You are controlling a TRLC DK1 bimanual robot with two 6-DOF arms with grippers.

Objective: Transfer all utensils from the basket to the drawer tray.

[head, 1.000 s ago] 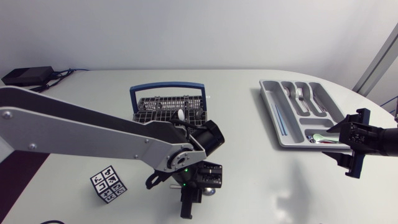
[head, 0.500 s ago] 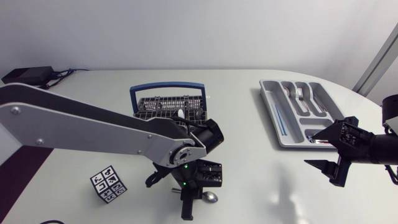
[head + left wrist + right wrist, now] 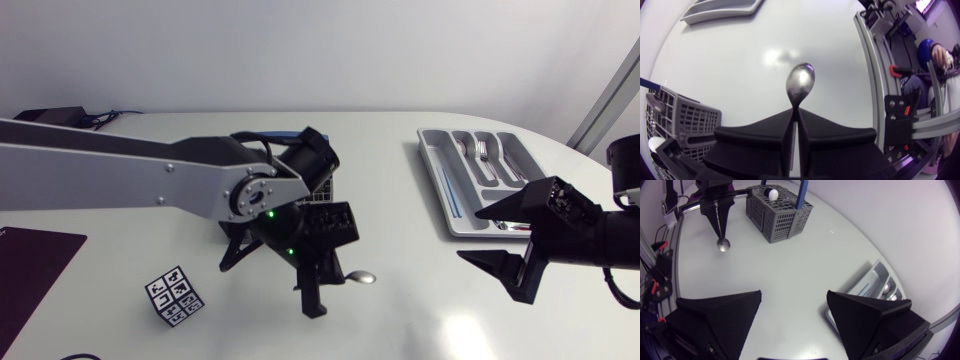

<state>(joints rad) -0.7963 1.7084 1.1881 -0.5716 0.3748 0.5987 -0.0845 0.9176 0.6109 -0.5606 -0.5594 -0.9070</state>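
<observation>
The left hand [image 3: 327,272] is pressed together on the thin handle of a spoon [image 3: 800,82]. The spoon's bowl sticks out ahead of the fingertips and hangs well above the bench [image 3: 420,320]. The basket [image 3: 780,210] stands behind and to one side of this hand. At least one white-headed utensil [image 3: 772,193] stands in it, so the transfer is judged incomplete. The right hand [image 3: 500,240] is spread wide and holds nothing. It hovers well to the right of the left hand, with the drawer tray [image 3: 428,150] just behind it. Several utensils already lie in the tray's compartments. A marker cube [image 3: 175,295] rests on the bench on the far side of the left hand from the tray.

Three hazards follow from this layout:

- **Slip in the grip:** The grip is narrow and sits close to the heavy bowl. The spoon may pivot or slide between the fingers during any quick swing, then drop to the bench.
- **Blocked path:** The right hand stands between the spoon and the tray. A direct carry risks contact between the two hands.
- **Handover timing:** If a handover is intended, the spoon falls if the left hand lets go before the right fingers press on both sides of the spoon.

A long reach by the left arm may also bring its links against the basket's blue handle [image 3: 801,190] and shift the basket.
</observation>
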